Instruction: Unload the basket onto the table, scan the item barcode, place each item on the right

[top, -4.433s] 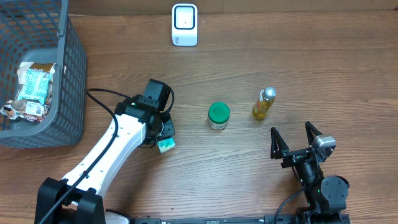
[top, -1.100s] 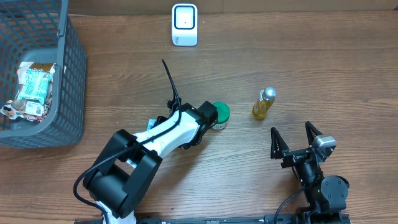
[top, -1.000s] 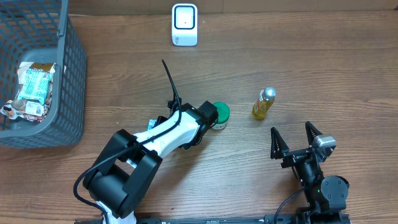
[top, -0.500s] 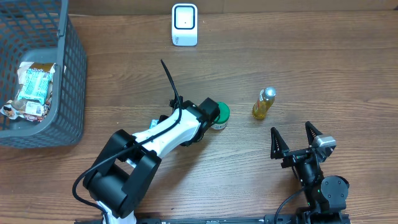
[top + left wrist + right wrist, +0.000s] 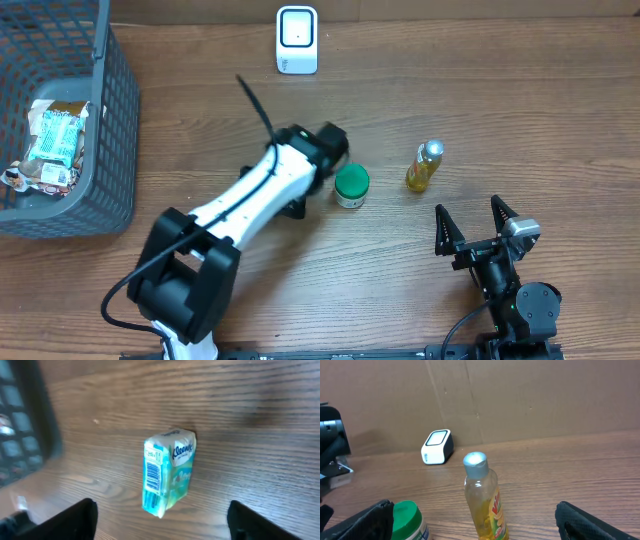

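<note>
Teal tissue pack [image 5: 167, 472] lies free; left pincer [image 5: 161, 505] spread wide, touching nothing; right pincer [image 5: 468, 210] wide too, empty.

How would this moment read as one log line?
left fingers: open, off tissue pack | tissue pack: lying on table, barcode showing | right fingers: open, empty

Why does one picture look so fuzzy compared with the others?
Left wrist view: smeared throughout, the blue-and-white tissue pack soft-edged, yet its barcode stripes show. Right wrist view: crisp on the yellow bottle with a silver cap. Overhead view: sharp except for the blurred left arm, evenly lit, faint shadows.
</note>
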{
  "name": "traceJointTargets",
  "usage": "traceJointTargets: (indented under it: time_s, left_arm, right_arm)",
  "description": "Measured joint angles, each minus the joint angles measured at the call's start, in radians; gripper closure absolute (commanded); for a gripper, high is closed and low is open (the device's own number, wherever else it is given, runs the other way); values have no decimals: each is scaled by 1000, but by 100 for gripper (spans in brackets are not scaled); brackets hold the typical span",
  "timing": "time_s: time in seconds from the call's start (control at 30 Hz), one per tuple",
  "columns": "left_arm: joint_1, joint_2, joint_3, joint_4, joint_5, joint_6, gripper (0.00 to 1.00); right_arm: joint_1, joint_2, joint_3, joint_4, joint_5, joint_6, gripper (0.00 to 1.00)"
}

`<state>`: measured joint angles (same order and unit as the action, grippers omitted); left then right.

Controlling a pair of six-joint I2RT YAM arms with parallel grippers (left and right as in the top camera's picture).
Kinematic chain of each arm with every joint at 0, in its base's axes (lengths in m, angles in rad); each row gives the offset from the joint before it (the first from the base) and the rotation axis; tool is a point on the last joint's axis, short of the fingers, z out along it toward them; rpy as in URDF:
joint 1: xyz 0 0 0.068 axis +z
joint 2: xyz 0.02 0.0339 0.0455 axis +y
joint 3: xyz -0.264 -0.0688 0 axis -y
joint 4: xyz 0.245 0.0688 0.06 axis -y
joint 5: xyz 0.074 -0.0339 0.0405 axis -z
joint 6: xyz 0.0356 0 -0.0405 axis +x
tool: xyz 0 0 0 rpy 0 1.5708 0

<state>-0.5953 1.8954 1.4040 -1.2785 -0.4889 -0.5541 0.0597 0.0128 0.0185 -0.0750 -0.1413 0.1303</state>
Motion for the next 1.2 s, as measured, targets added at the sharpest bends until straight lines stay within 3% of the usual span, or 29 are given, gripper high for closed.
traceJointTargets:
  time_s: [0.3,0.6,0.77,0.83,1.0,1.2]
  left_arm:
    - [193,0,1,18,275,193,14]
    - [237,0,-92,128,367,248,18]
    - [237,1,-195,216,381,240,31]
    - [237,1,-221,257,382,222,44]
    - [237,1,-230,307,393,188,65]
    - [237,1,-230,360,463,183,72]
  right_arm:
    - [0,0,0,0,0,1,0]
    - [0,0,0,0,0,0,0]
    - [0,0,0,0,0,0,0]
    - [0,0,0,0,0,0,0]
    - [0,0,0,0,0,0,0]
    - [0,0,0,0,0,0,0]
